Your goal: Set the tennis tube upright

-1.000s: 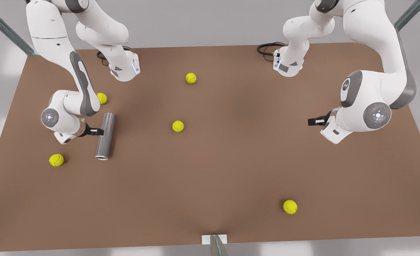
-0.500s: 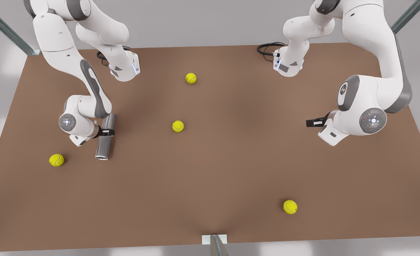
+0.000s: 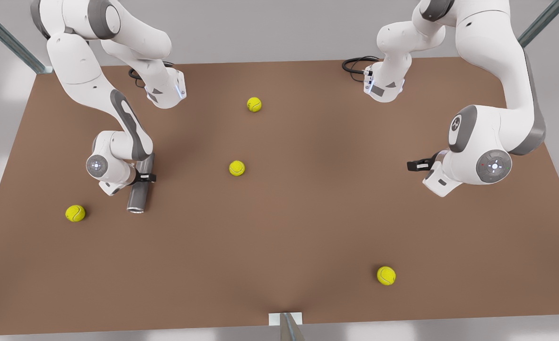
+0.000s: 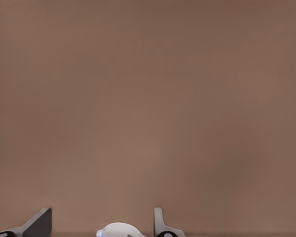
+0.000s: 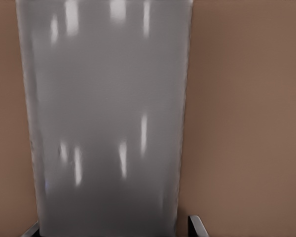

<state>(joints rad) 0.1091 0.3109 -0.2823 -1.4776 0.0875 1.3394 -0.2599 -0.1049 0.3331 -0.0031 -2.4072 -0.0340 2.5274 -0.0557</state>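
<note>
The tube (image 3: pixel 140 188) is a smooth grey cylinder with a metallic sheen, lying flat on the matte brown table (image 3: pixel 307 213) at the front view's left, its open end toward the lower edge. The right gripper (image 3: pixel 146 177) straddles its middle, fingers spread to either side of the curved wall, not visibly pressing it. In the right wrist view the tube (image 5: pixel 108 123) shows streaky highlights. The left gripper (image 3: pixel 414 164) waits at the front view's right, fingers parted over bare table. Fuzzy yellow balls lie scattered; the nearest (image 3: pixel 75 213) sits near the tube's open end.
</note>
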